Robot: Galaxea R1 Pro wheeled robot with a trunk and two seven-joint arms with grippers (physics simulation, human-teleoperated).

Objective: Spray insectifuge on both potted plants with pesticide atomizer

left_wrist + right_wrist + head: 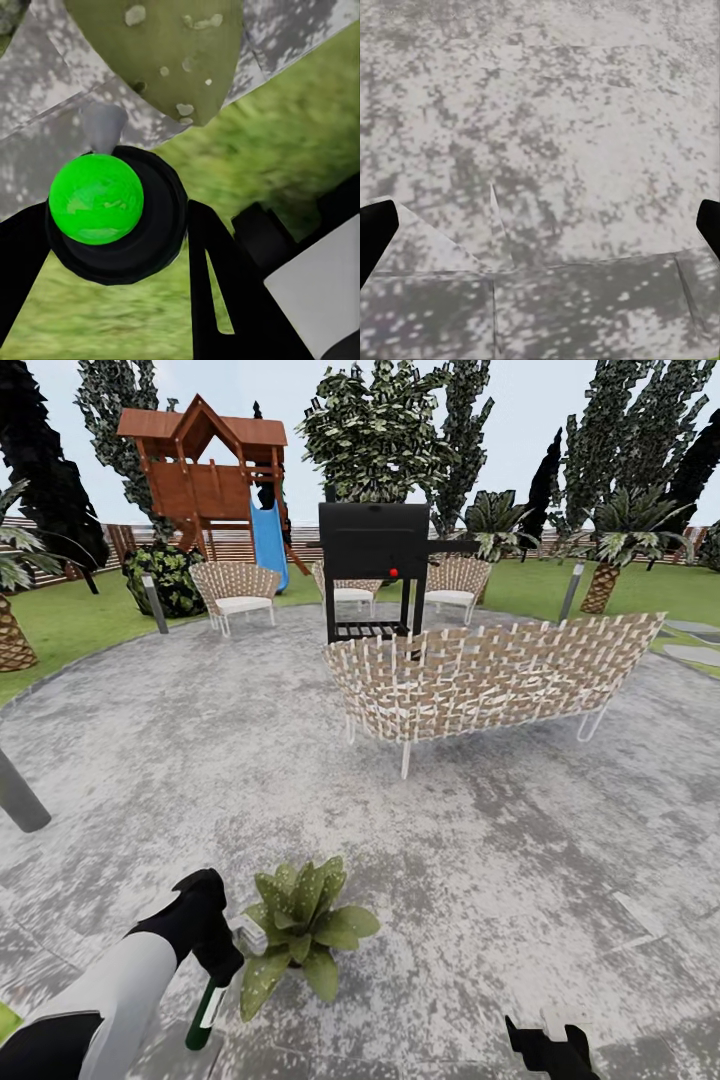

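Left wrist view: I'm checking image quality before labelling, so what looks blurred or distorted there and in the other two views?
Left wrist view: the lawn is smeared soft, and the plant leaf is close and large, its edges fairly clear. Head view: wide-angle bending curves the paving; the sofa is sharp. Right wrist view: paving is grainy and pixelated, with no glare.

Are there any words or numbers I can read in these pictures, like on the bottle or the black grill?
No text can be read anywhere.
The pesticide atomizer in the left gripper has a white label: too small and blurred to read.
The black grill has a red dot, no letters.
The wooden playhouse shows no sign.
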